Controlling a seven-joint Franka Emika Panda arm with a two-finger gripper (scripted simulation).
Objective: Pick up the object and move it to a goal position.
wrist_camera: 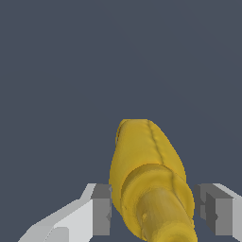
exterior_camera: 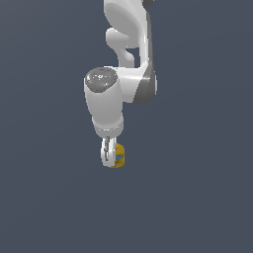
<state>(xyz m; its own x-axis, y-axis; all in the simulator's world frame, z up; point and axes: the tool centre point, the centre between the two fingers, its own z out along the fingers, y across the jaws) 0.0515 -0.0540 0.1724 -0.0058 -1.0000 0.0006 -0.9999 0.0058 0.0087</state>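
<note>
The white pincer sits around the lumpy golden-yellow object with a blue band, maybe just touching, above plain dark grey ground.

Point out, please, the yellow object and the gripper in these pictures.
yellow object (wrist_camera: 149, 179): wrist view, on its ridged golden body between the jaws.
yellow object (exterior_camera: 119, 156): exterior view, on its blue-banded side.
gripper (exterior_camera: 108, 157): exterior view, at the white jaws' lower end beside the object.

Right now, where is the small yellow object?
In the exterior view the yellow object sits low, just under the arm, against the hand on the exterior view's right. The wrist view shows it between the two fingers.
</note>
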